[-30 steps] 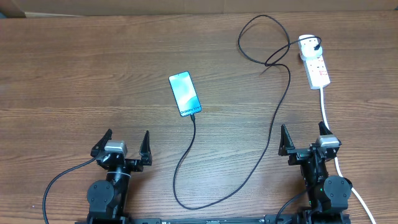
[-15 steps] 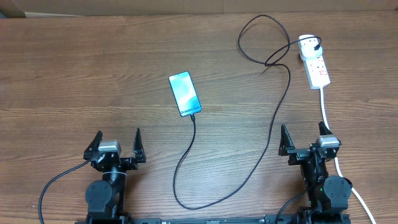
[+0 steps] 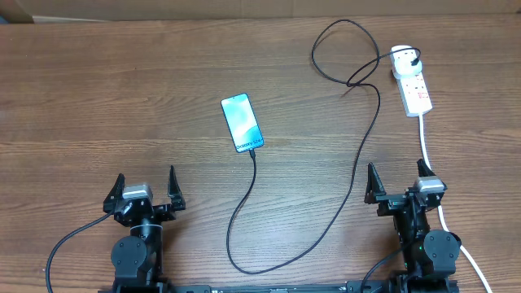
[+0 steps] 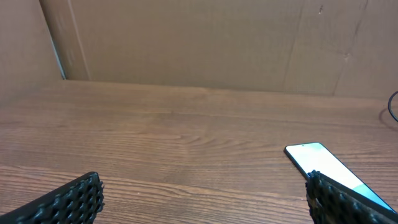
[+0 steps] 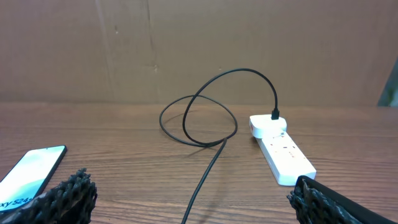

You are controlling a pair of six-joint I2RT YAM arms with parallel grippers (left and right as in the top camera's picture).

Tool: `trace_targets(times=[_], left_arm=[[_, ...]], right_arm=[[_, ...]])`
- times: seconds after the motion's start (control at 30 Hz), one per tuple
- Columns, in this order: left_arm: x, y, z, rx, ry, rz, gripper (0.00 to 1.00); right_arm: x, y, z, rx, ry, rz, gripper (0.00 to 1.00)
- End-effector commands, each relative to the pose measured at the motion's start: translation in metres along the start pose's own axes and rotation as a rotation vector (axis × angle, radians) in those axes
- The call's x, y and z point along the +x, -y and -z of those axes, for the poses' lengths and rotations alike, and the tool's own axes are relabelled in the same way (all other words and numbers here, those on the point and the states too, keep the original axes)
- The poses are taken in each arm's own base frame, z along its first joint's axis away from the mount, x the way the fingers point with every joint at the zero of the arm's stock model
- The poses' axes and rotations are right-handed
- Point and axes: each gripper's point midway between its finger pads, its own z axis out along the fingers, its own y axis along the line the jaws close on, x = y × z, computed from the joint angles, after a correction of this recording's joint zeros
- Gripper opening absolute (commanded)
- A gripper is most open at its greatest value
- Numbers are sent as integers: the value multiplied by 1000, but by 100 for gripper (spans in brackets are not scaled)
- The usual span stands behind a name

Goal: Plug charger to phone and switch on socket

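While both arms sit low at the near edge of the wooden table, the left gripper has its two fingers spread wide and holds nothing, and the right gripper is likewise parted and empty.

The phone lies flat near the middle of the table, a little left of centre, screen up and lit pale blue-teal. Near its end closest to the arms the screen reads "Galaxy S24". The right wrist view catches only the "S24" part at the lower left corner.

The charger meets that near end of the phone with its small tip. Whether the tip is fully seated cannot be told. From there the thin black cable curves down toward the front edge, swings right, climbs between the phone and the right arm, and makes a loop at the far right. Its black plug stands in the far, rounded end of the socket.

The socket is a white strip lying at the far right, well apart from both grippers. Its label bears red marks, too small to read. A thick white cord runs from its near end toward the right arm.
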Motion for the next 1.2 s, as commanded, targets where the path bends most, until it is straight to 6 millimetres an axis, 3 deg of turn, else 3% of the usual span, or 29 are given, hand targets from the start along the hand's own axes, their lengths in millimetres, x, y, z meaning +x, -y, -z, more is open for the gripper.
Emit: trace_targets(times=[0.0, 1.17], left_arm=[[1, 1, 0, 8, 2, -29, 100], [1, 7, 0, 44, 3, -43, 100]], right_arm=[[1, 0, 0, 4, 5, 2, 100], [2, 0, 0, 4, 3, 2, 100]])
